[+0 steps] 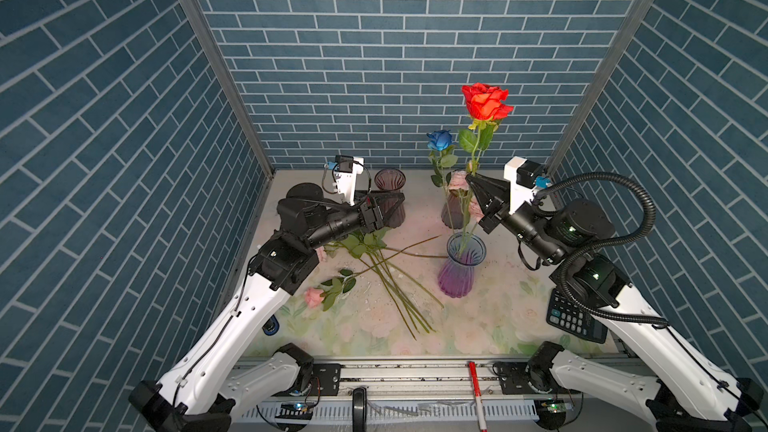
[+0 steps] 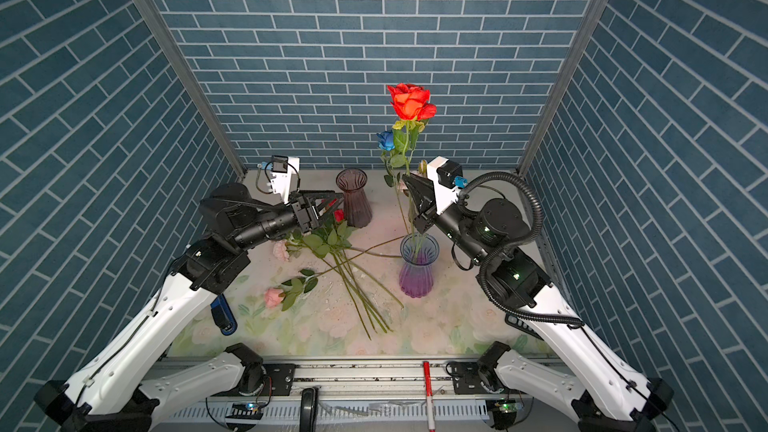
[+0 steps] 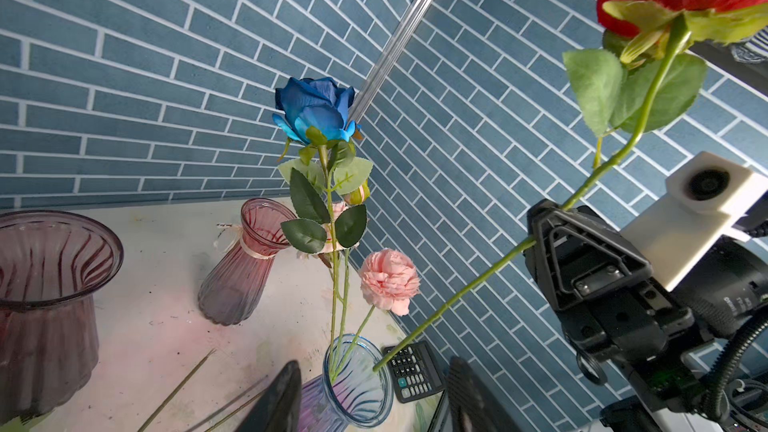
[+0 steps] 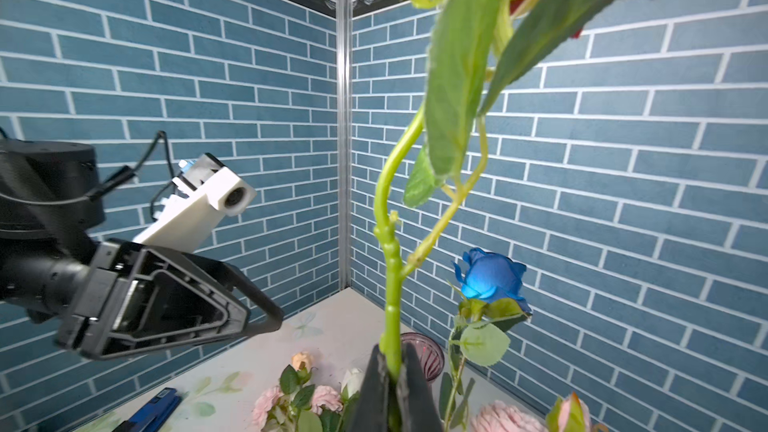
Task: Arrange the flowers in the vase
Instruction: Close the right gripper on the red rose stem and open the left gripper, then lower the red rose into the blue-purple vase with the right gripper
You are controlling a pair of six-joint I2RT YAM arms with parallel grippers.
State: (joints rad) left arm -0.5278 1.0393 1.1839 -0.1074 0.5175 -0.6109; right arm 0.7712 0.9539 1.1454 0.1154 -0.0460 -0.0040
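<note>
One red rose (image 1: 485,101) is pinched at the stem by the right gripper (image 4: 392,367), stem end in the nearest vase (image 1: 457,280). The left gripper (image 2: 337,198) gapes empty. Only the left wrist view clearly shows a pink bloom (image 3: 388,280) in there too.

Left gripper (image 2: 337,200) agape, right gripper (image 1: 469,179) tight, both aloft

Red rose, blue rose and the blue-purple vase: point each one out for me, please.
red rose (image 1: 485,101): in a top view, on the bloom's petals.
blue rose (image 3: 316,108): left wrist view, on the bloom's petals.
blue-purple vase (image 1: 456,280): in a top view, on its purple lower body.
</note>
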